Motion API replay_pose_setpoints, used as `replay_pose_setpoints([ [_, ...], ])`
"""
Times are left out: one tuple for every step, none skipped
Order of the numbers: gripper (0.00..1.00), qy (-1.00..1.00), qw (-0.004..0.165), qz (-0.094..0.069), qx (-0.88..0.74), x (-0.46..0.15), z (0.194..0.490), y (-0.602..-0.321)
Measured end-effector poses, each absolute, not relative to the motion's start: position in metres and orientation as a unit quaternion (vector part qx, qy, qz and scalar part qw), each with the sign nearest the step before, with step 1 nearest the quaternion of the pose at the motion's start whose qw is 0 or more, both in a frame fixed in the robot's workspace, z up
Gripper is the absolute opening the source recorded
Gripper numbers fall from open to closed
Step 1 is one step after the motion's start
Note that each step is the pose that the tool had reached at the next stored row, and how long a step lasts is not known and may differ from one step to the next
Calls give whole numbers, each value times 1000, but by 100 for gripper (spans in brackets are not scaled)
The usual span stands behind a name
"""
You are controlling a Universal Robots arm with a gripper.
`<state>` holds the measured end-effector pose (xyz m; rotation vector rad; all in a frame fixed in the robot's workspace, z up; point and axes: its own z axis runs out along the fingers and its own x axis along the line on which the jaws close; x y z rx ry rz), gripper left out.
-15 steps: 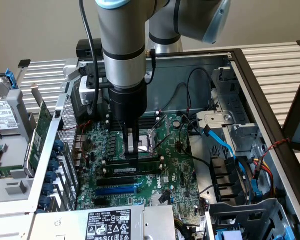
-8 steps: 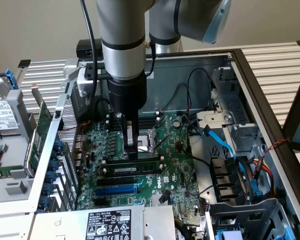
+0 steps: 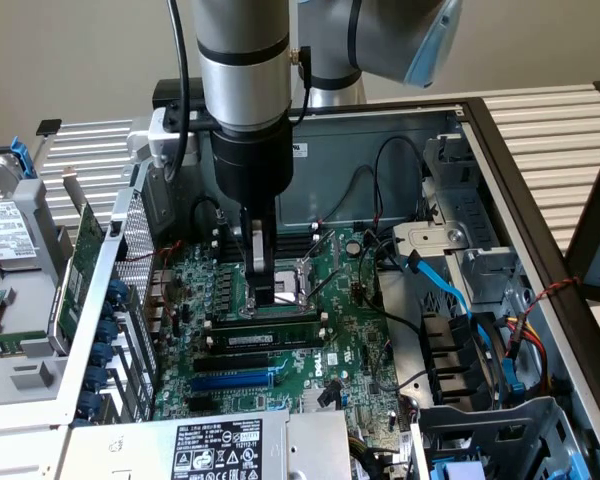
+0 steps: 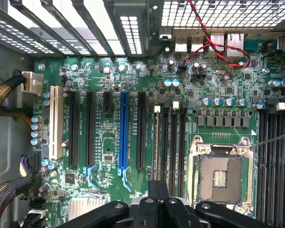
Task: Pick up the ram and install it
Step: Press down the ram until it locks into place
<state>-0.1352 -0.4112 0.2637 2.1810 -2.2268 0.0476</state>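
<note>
My gripper [image 3: 264, 296] hangs straight down into the open computer case, its two black fingers shut together with nothing visible between them. The tips are low over the motherboard [image 3: 350, 340], beside the CPU socket [image 3: 305, 272]. Just in front of the tips, one green stick stands on edge in the memory slots: the ram with a white label [image 3: 270, 341]. I cannot tell whether the fingertips touch the stick. In the wrist view the shut gripper [image 4: 156, 186] sits at the end of the black memory slots [image 4: 173, 142].
A black slot [image 3: 235, 361] and a long blue slot [image 3: 235, 381] lie in front of the stick. A green expansion card [image 3: 78, 262] stands at the exterior view's left, cables and blue drive bays [image 3: 470, 340] at its right, and a power supply [image 3: 215, 447] in front.
</note>
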Motion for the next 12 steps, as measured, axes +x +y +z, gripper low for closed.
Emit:
replay_pose_setpoints([
  [10,-714,12,15,700,-135,264,-411],
  [10,-714,12,15,700,-135,264,-411],
  [10,-714,12,15,700,-135,264,-411],
  [10,-714,12,15,700,-135,264,-411],
  [10,-714,12,15,700,-135,264,-411],
  [10,-714,12,15,700,-135,264,-411],
  [10,-714,12,15,700,-135,264,-411],
  [10,-714,12,15,700,-135,264,-411],
  [10,-714,12,15,700,-135,264,-411],
  [10,-714,12,15,699,-135,264,-411],
  [10,-715,12,15,699,-135,264,-411],
  [10,-717,12,15,697,-135,265,-411],
])
